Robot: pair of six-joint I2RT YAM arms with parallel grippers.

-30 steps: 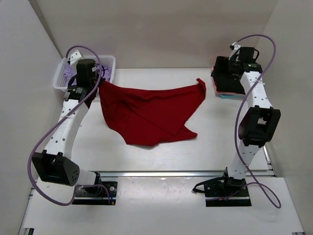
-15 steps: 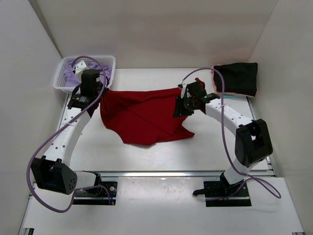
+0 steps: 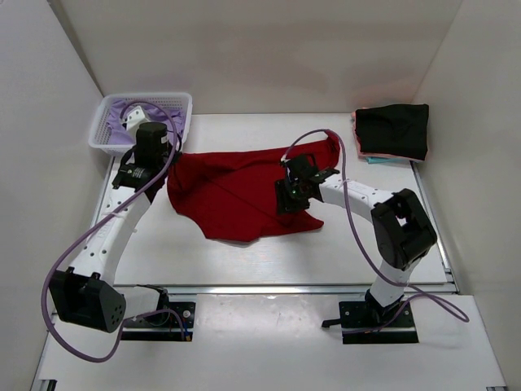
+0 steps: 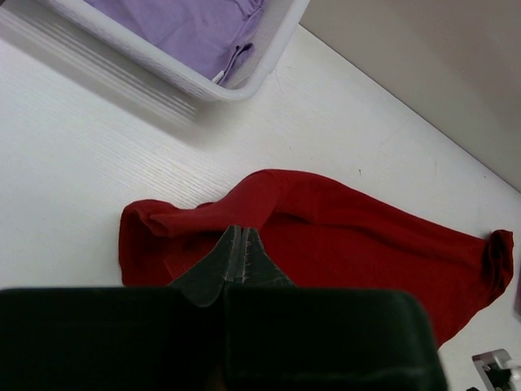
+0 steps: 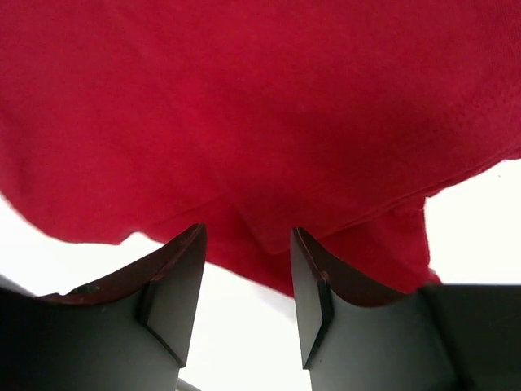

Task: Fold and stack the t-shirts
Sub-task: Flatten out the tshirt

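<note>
- The deep red soft cloth t-shirt (image 3: 236, 191) lies spread and creased across the middle of the white table (image 3: 326, 244), its far right corner pointing toward the back right
- The left gripper (image 4: 241, 240) is at the shirt's left edge, near the basket; its jaws are pressed tight together with red cloth bunched up around the tips, pinching a fold there
- The right gripper (image 5: 247, 244) reaches in over the shirt's right part; its two dark fingers (image 5: 175, 285) stand apart, a red hem showing in the gap, and nothing is clamped between them
- The white plastic lattice basket (image 3: 183, 102) sits in the far left corner of the table, just behind the left gripper, with a lavender cloth t-shirt (image 3: 122, 110) crumpled inside
- In the far right corner, well apart from the red shirt, a folded black t-shirt (image 3: 392, 130) lies on top of a stack; a pink layer (image 3: 362, 151) and a teal layer (image 3: 378, 160) peek out at its near edge
</note>
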